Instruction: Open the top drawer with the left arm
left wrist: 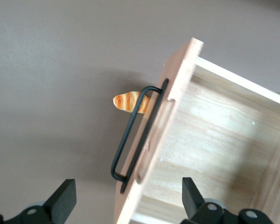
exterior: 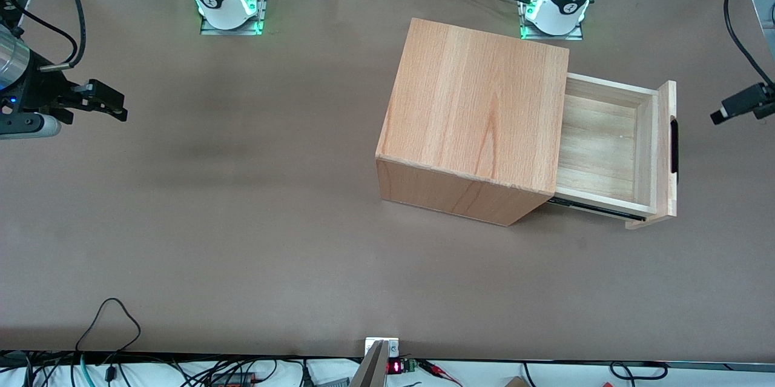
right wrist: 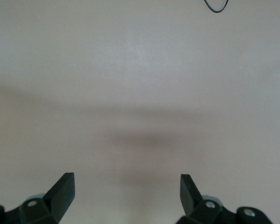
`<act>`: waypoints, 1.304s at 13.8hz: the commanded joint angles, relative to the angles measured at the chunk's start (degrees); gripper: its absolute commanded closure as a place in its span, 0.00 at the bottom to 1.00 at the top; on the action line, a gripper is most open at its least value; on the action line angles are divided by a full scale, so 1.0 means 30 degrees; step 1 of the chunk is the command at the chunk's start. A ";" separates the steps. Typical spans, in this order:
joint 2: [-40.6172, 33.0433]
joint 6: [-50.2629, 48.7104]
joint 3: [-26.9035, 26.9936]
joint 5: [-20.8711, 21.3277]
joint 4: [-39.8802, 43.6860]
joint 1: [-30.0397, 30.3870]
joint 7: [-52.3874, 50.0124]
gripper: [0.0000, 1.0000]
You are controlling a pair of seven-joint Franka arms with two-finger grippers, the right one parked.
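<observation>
Wooden top drawer out; claw open above

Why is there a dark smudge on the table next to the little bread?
In the left wrist view that smudge is a soft shadow cast on the table by the open drawer, around the bread roll; the open gripper hangs above the drawer's handle. In the front view the cabinet also drops a faint shadow.

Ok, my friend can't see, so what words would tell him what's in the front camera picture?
A wooden cabinet sits on a brown table with its top drawer pulled open and nothing inside. The left arm's hand hovers just past the drawer's black handle, not touching it.
</observation>
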 commanded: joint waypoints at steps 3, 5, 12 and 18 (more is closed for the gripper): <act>-0.1689 -0.1760 -0.2068 0.1689 0.0054 -0.0342 -0.2284 0.00; -0.1983 -0.2231 -0.2512 0.1690 -0.0004 -0.0341 -0.2875 0.00; -0.1984 -0.2233 -0.2747 0.1661 -0.0297 -0.0371 -0.3110 0.00; -0.2189 -0.2057 -0.2806 0.2041 -0.0181 -0.0488 -0.3110 0.00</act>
